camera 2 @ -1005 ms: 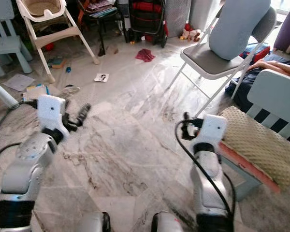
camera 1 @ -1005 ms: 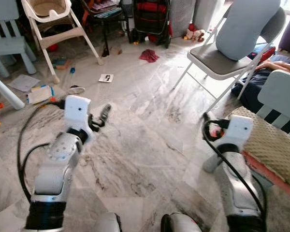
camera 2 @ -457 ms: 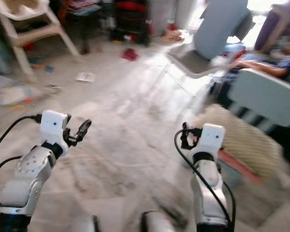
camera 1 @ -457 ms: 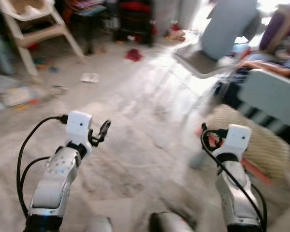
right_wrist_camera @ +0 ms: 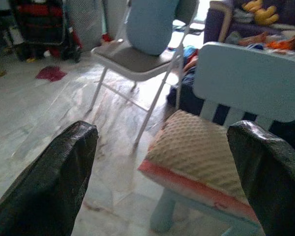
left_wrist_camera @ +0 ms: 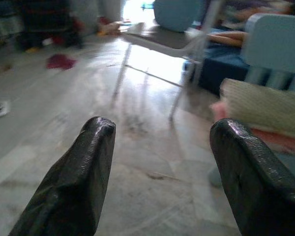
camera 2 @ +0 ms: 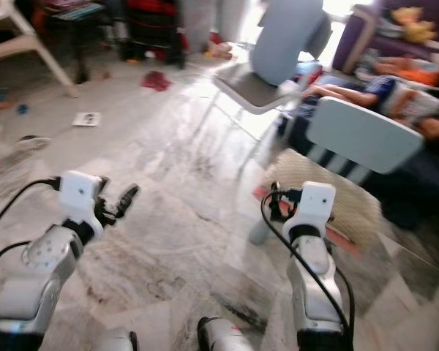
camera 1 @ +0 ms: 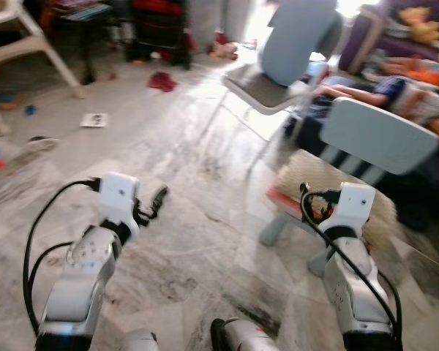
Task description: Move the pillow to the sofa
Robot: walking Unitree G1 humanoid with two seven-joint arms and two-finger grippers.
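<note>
A beige knobbly pillow (camera 1: 307, 167) with a pink underside lies on the seat of a small pale-blue child's chair (camera 1: 380, 135), just ahead of my right arm. In the right wrist view this pillow (right_wrist_camera: 196, 152) sits between the open fingers. A second, pale-blue pillow (camera 1: 296, 36) leans upright against the back of a grey folding chair (camera 1: 260, 88). The purple sofa (camera 2: 351, 44) stands at the far right, with a person lying along it. My left gripper (camera 1: 155, 203) is open over bare floor. My right gripper (camera 1: 307, 199) is open, close to the beige pillow's near edge.
The person's legs reach out near the folding chair. A yellow soft toy (camera 1: 418, 29) rests on the sofa. A red cloth (camera 1: 163, 80), a paper (camera 1: 94, 120) and a shoe (camera 1: 40, 142) lie on the marble floor; a white high chair (camera 1: 14, 44) stands far left.
The whole view has swung to the right, so the child's chair, its pillow and the sofa now sit nearer the middle. My left gripper has come down a little and my right has kept its height, fingers still open.
</note>
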